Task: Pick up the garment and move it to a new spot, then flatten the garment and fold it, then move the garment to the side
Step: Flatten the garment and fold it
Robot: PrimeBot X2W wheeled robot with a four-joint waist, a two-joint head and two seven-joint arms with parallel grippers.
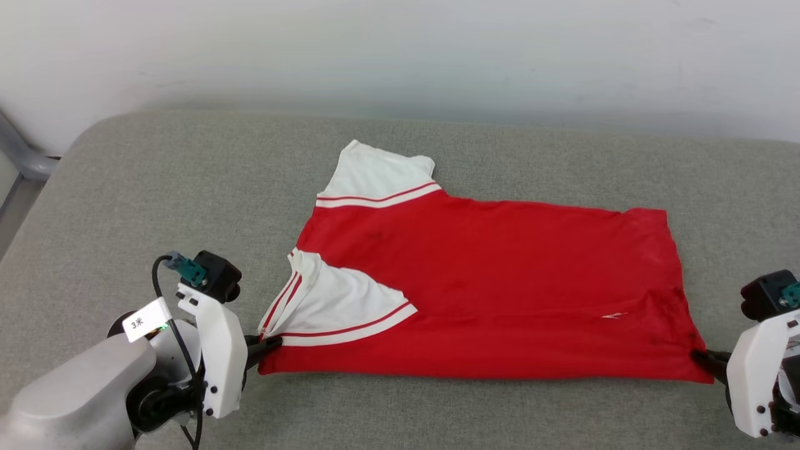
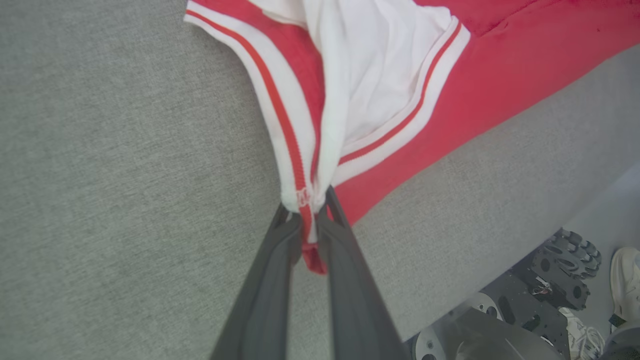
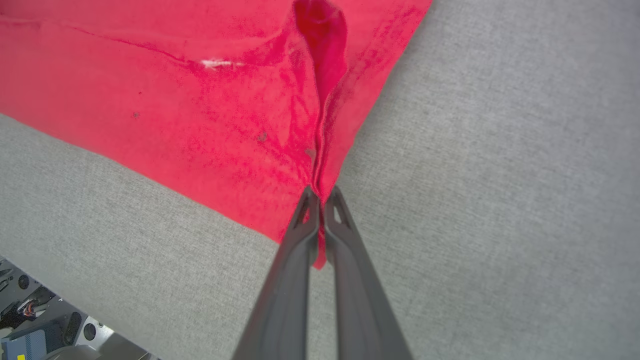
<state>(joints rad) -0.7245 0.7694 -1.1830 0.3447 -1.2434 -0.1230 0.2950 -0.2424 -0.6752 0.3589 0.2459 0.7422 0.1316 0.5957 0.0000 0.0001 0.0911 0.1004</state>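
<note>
The left gripper point(image 2: 310, 210) is clamped on the red-and-white striped trim at the near left corner of the garment point(image 1: 500, 281), the cloth bunched between its two dark fingers. The right gripper point(image 3: 321, 195) is pinched tight on the near right hem corner, with a ridge of red fabric running up from its tips. Between them the red jersey lies spread sideways on the grey fabric-covered counter point(image 1: 156, 187), its near edge drawn straight. One white sleeve is folded over the red body close to the left gripper; the other points toward the pale wall point(image 1: 400, 50). In the left wrist view, part of the robot's wheeled base point(image 2: 555, 270) and a white shoe point(image 2: 625, 275) show past the counter's edge.
</note>
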